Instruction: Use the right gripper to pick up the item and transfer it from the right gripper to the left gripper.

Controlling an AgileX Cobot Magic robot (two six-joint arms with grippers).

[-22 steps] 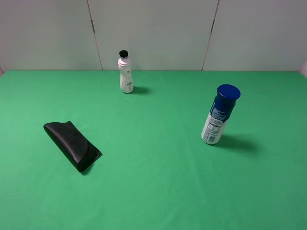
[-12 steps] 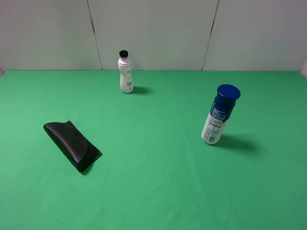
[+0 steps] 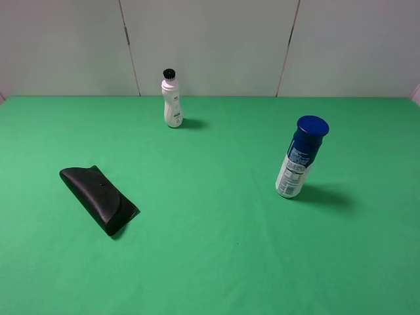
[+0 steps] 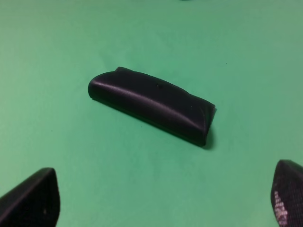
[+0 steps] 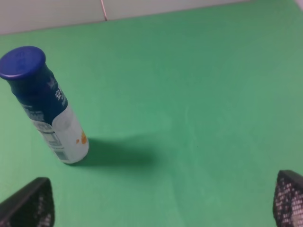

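The item [image 3: 300, 157] is a can with a round blue cap, blue upper body and white printed lower body, standing upright on the right side of the green table. The right wrist view shows the item [image 5: 43, 103] some way ahead of my right gripper [image 5: 163, 203], whose two black fingertips [image 5: 29, 204] stand wide apart with nothing between them. My left gripper [image 4: 161, 198] is also open and empty, its fingertips [image 4: 32, 201] spread short of a black case. Neither arm appears in the exterior high view.
A flat black pouch-like case [image 3: 99, 198] lies on the left of the table, also seen as the case [image 4: 152, 104] in the left wrist view. A small white bottle with a black cap [image 3: 172, 100] stands at the back near the grey wall.
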